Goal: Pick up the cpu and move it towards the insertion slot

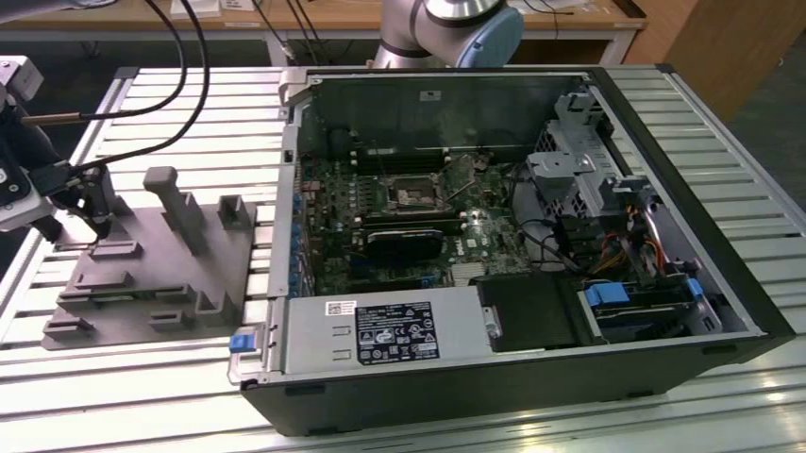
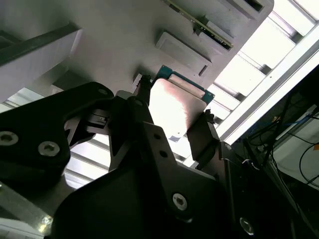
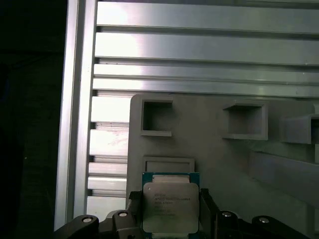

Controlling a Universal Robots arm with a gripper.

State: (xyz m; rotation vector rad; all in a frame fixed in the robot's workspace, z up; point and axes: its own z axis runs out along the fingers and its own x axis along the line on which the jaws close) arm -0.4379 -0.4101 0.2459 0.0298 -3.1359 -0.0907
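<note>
The cpu [image 3: 170, 199], a small square plate with a silvery top and a green rim, sits between my gripper's [image 3: 170, 215] two dark fingers, which press on its opposite edges. In the second wrist view the cpu [image 2: 173, 112] shines pale between the same fingers [image 2: 143, 107], just off the grey plastic fixture [image 2: 114, 45]. In the exterior view my gripper [image 1: 75, 226] hangs over the fixture's [image 1: 139, 283] far corner, at the exterior view's left. The insertion slot [image 1: 413, 195] is a small square socket on the motherboard inside the open computer case, well off toward the exterior view's right.
The open computer case [image 1: 705, 283] takes up the middle and right of the slatted aluminium table [image 1: 189, 94]. A long black card [image 1: 403, 243] lies just below the socket. Grey pegs [image 1: 176, 203] rise from the fixture beside my gripper. Cables [image 1: 189, 57] hang above it.
</note>
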